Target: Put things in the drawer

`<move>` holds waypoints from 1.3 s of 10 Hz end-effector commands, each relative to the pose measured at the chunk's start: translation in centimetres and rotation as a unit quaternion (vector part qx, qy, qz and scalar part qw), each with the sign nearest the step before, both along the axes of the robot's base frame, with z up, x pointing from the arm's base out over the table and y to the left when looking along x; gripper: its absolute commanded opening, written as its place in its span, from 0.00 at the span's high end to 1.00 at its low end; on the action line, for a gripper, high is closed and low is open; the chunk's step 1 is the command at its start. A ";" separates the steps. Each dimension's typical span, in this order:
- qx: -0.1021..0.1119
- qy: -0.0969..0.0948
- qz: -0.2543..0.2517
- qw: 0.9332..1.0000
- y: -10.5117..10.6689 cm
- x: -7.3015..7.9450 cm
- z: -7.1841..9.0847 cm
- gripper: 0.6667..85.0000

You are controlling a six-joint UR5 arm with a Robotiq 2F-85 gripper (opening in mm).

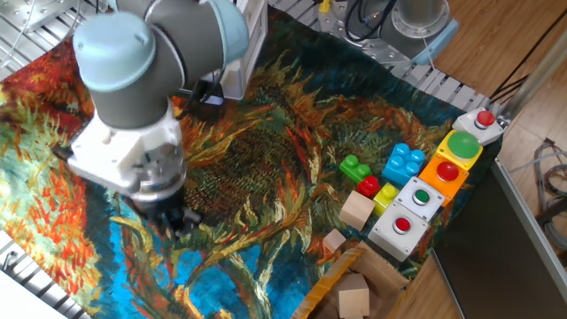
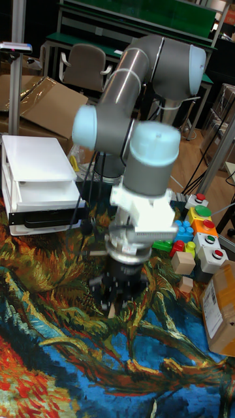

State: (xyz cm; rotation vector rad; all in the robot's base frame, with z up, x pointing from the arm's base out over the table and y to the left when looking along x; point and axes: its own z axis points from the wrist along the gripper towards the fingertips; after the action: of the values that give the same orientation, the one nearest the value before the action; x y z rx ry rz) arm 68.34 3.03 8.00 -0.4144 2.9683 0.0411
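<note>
The gripper hangs over the painted cloth, its fingers closed on a tiny pale cube whose orientation is too blurred to read. The white drawer box stands at far left, its knob hidden. Near right, a cardboard box bears an unreadable label.

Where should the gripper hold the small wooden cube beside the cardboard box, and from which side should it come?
Probably from straight above, closing on two opposite side faces of the small wooden cube. It lies flat on the cloth, top free. The cardboard box is close, so pick the pair of faces not turned toward it.
</note>
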 end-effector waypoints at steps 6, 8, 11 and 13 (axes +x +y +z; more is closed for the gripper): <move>-0.002 -0.043 0.023 0.999 -1.2 -2.1 6.4 0.99; -0.017 -0.012 0.037 0.999 -4.0 -6.0 8.6 0.99; -0.011 0.001 0.059 0.998 -6.6 -10.1 12.3 0.99; -0.017 -0.016 0.056 0.998 -6.9 -9.2 12.4 0.99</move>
State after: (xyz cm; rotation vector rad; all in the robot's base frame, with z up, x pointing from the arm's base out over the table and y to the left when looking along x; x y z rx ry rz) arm 59.97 -3.03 18.96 -0.5718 2.9361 -0.0080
